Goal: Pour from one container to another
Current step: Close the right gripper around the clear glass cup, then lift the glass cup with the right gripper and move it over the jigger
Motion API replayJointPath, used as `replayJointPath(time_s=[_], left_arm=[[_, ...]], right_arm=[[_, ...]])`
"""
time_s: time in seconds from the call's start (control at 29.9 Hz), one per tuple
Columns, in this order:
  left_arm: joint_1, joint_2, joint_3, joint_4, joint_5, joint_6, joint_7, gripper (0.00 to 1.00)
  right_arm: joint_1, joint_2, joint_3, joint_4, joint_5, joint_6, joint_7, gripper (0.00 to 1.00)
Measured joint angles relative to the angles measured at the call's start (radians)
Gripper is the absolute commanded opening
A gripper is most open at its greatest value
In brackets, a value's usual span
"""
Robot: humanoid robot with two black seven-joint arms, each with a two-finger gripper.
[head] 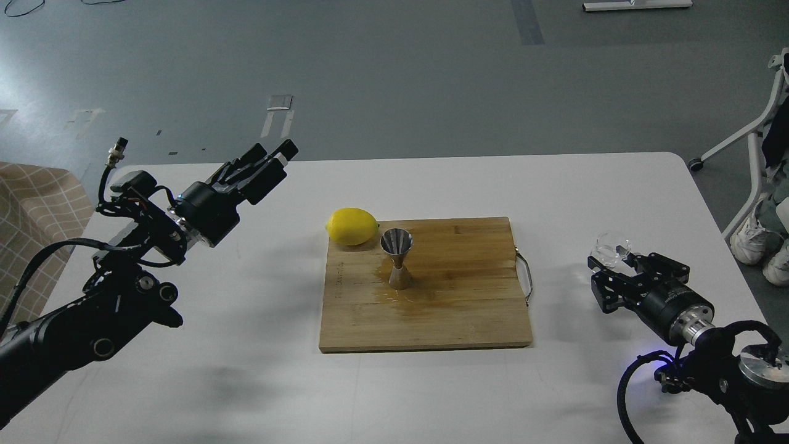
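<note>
The steel hourglass jigger [396, 257] stands upright on the wooden cutting board [468, 308], left of the board's middle, with a wet stain around its base. The small clear glass cup [609, 248] is at the right, off the board, held between the fingers of my right gripper [616, 263], which is shut on it just above the table. My left gripper [272, 155] hovers high at the left, well away from the jigger, its fingers wide open and holding nothing.
A yellow lemon [352, 226] lies at the board's far left corner, close to the jigger. The board has a metal handle [525, 277] on its right edge, facing the cup. The white table [431, 185] ends at the right near a chair leg [749, 145].
</note>
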Motion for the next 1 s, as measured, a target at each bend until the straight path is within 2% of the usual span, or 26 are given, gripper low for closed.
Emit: replayJointPath(time_s=[0.5,0.84,1.0], left_arm=[[0.001,-0.001,0.000,0.000,0.000,0.000,0.000,0.98],[0.001,0.006,0.001,0.000,0.000,0.000,0.000,0.98],[0.001,0.006,0.001,0.000,0.000,0.000,0.000,0.98]], right_arm=[[0.145,-0.167,-0.076,-0.004,0.045,0.002,-0.010,0.24],[0.301,-0.254,-0.255,0.006,0.074,0.000,-0.014,0.24],[0.377,-0.256,-0.367,0.006,0.075,0.002,-0.014,0.24]])
